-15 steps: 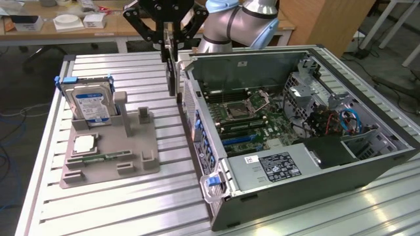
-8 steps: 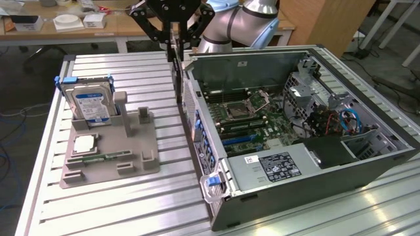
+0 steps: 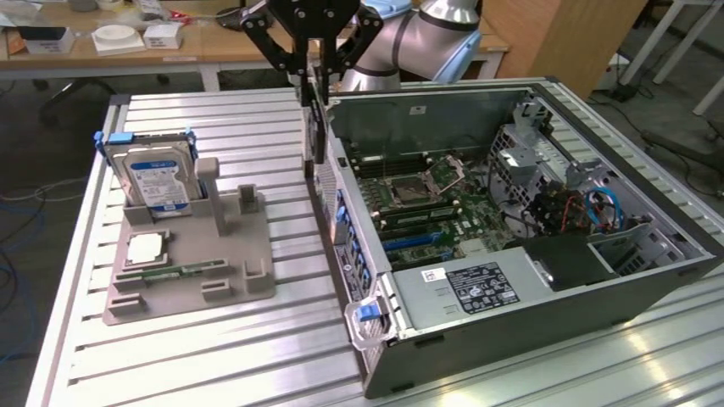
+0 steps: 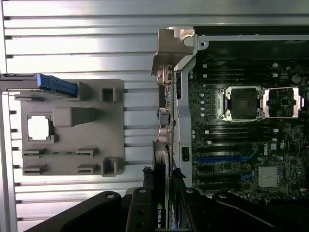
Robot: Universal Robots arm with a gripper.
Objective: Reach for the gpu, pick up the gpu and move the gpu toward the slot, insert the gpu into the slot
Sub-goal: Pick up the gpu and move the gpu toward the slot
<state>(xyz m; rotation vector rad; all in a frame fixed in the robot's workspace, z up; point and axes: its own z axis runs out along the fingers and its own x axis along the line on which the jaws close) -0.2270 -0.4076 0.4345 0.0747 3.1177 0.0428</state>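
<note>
- The claw sits at the upper centre of the exterior view, clenched on the gpu.
- The gpu hangs upright and edge-on below the claw, right at the rear wall of the computer case. Whether card and wall touch cannot be told.
- The case lies on its side in the right half of the exterior view, with its open face up.
- Inside it are the motherboard with an open processor socket, blue expansion slots, a labelled power supply nearer the lower edge, and red and blue cables at the exterior view's right.
- A grey holder lies in the left half of the exterior view. It carries a blue-labelled hard drive standing upright, a processor chip lying flat and a green memory stick in a front groove.
- A bare strip of ribbed worktop runs between the holder and the case. More of it lies bare along the lower left of the frame.
</note>
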